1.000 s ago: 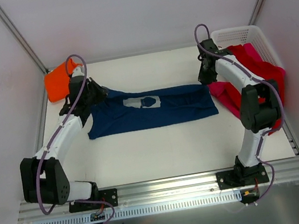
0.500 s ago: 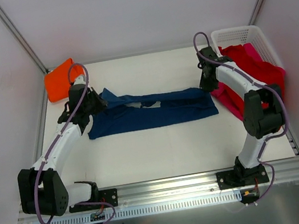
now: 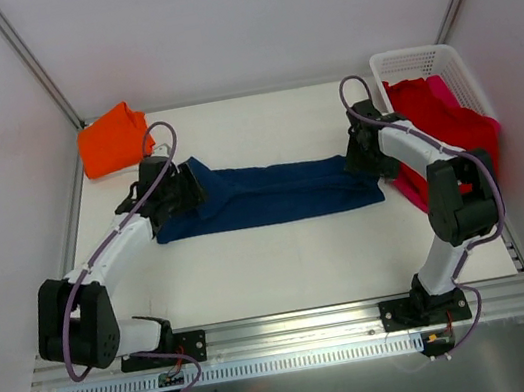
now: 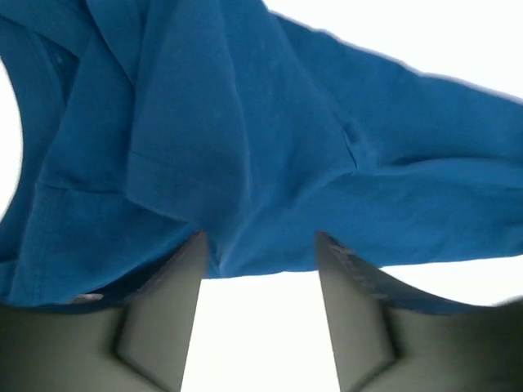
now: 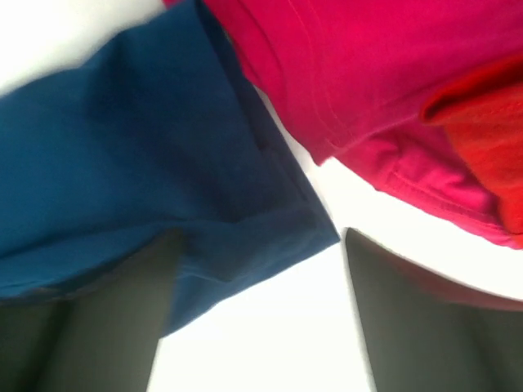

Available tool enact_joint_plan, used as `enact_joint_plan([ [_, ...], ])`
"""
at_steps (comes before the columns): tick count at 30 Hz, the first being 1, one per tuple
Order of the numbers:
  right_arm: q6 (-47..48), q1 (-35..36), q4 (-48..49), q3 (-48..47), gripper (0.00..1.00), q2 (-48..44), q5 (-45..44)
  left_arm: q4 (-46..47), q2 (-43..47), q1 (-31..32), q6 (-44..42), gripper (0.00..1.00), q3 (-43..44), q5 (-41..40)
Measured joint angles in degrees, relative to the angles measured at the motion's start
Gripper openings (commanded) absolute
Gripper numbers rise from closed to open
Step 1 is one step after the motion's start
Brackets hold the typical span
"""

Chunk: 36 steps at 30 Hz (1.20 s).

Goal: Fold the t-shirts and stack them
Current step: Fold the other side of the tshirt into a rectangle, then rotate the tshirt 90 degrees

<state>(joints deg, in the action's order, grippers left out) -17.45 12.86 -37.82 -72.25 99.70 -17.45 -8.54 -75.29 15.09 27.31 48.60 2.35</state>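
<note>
Nearest the arm bases, pale table (image 3: 284,263), bare up to the near edge of the navy t-shirt (image 3: 272,194). Navy t-shirt folded into a long narrow band, flat across the middle of the table, chest print out of sight.

At its left end, left gripper (image 3: 180,192), low over bunched cloth. Jaws parted, white table showing between the fingers (image 4: 163,318), blue folds just past the tips, nothing pinched.

At its right end, right gripper (image 3: 362,160), also low. Jaws wide apart, the navy corner lying across part of the gap, not clamped.

Just right of the navy t-shirt, pink t-shirt (image 3: 411,188), its hem meeting the navy end. Right of and a little beyond that, red t-shirt (image 3: 450,112), heaped over the pink one and spilling from the white basket (image 3: 411,60).

Farthest off, beyond the navy t-shirt's left end and apart from it, orange t-shirt (image 3: 112,141), folded into a flat packet near the left wall.
</note>
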Motion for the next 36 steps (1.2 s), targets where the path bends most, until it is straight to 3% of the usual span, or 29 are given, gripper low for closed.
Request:
enact_joint_plan([
  [1,0.17,0.00,0.00,0.63,0.99,0.00,-0.33,-0.22,-0.79,0.39,-0.17,0.71,-0.02,-0.07],
  [5,-0.15,0.00,0.07,2.60,1.00,0.00,-1.38,-1.53,-3.87,1.51,-0.68,0.91,-0.26,-0.81],
  [13,-0.39,0.00,-0.33,4.94,1.00,-3.06,-3.32,-4.61,-3.80,1.86,-0.44,0.91,-0.33,-5.14],
  [26,0.17,0.61,-4.79,2.16,0.99,-21.18,-3.72,-4.83,18.51,3.34,3.28,0.85,-0.85,-13.31],
  [30,0.66,2.03,-1.68,1.95,0.99,-24.98,0.90,-4.81,18.67,3.32,4.96,0.74,-1.77,-16.90],
  [33,0.63,2.80,1.51,1.97,0.99,-23.82,6.64,-4.79,15.37,3.32,7.02,0.52,-2.01,-18.21],
  [34,0.63,3.28,2.58,1.97,0.99,-22.73,8.35,-4.79,14.32,3.32,7.43,0.32,-2.08,-18.60],
  [36,0.61,5.31,5.20,2.71,0.99,-20.28,10.78,-4.72,11.41,3.34,9.73,0.14,-2.51,-19.65],
])
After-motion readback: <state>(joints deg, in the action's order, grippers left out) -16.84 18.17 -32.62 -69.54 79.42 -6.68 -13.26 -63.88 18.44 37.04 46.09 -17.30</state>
